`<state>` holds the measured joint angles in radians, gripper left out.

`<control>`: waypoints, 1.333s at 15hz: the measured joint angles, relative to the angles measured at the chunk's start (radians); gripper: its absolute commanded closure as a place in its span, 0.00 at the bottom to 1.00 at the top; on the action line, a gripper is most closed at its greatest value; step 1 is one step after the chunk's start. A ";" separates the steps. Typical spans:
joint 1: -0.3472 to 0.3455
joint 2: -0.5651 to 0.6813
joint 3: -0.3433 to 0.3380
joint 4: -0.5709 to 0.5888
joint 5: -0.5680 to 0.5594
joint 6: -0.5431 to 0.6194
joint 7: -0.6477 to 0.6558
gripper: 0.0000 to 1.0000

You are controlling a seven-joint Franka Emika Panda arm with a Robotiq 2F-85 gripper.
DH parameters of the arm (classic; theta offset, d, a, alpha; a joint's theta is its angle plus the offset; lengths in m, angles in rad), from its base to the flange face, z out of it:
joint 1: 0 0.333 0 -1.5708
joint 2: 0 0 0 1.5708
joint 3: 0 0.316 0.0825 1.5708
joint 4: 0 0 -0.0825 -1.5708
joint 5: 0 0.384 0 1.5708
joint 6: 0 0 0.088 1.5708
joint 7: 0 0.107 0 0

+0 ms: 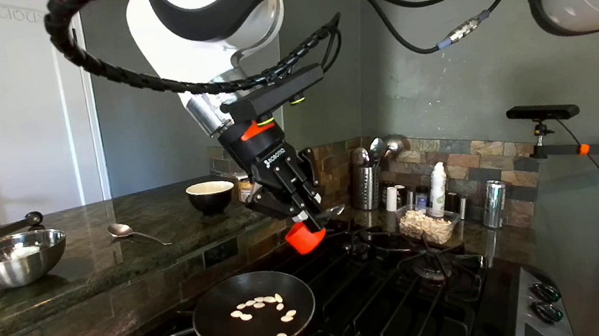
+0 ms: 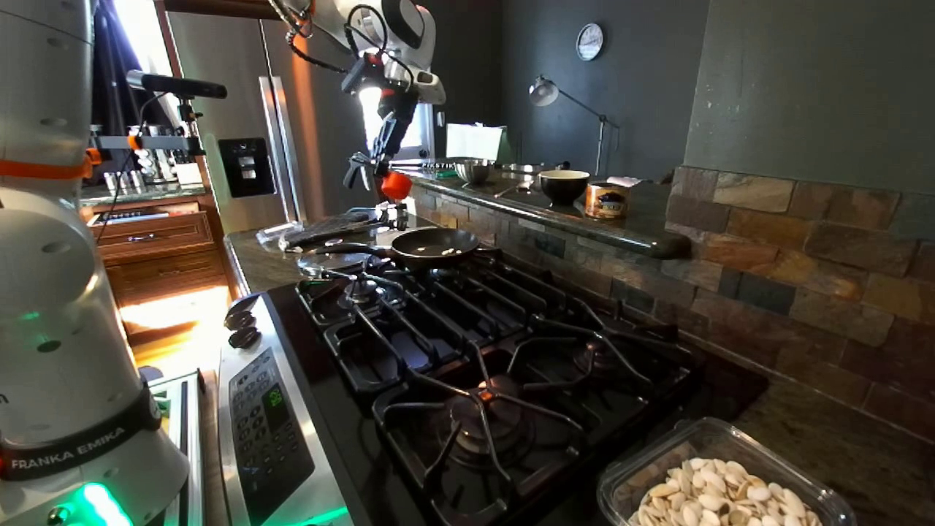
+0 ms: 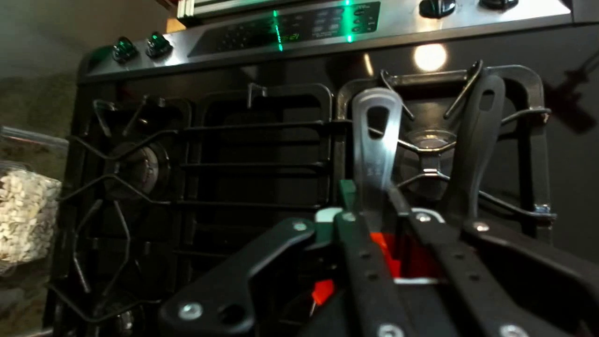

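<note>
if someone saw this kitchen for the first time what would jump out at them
First, probably, the bright red scoop with a slim grey handle, held in the air by the black two-fingered gripper. Next comes the round black frying pan on the black gas cooktop, with flat pale seeds scattered inside it. In both exterior views, a clear plastic tub holding a heap of similar seeds sits on the dark counter beside the cooktop.

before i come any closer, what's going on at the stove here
The robot's gripper is clamped on the handle of an orange-red measuring cup, holding it in the air, clear of the frying pan. The pan sits on the stove with pale seeds scattered in it; more lie in a clear container nearby. Whether the cup holds anything, I can't tell.
</note>
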<state>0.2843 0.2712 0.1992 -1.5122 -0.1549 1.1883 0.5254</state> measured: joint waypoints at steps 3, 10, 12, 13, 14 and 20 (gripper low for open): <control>0.019 0.058 -0.002 0.072 -0.034 -0.064 0.007 0.84; 0.024 0.088 -0.008 0.102 -0.042 -0.074 0.010 0.96; 0.033 0.091 -0.012 0.104 -0.062 -0.077 0.008 0.96; 0.040 0.094 -0.013 0.107 -0.078 -0.084 0.008 0.96; 0.049 0.099 -0.013 0.112 -0.095 -0.096 0.008 0.96; 0.103 0.138 -0.018 0.148 -0.178 -0.202 0.025 0.96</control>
<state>0.3878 0.4095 0.1812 -1.3639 -0.3329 0.9864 0.5500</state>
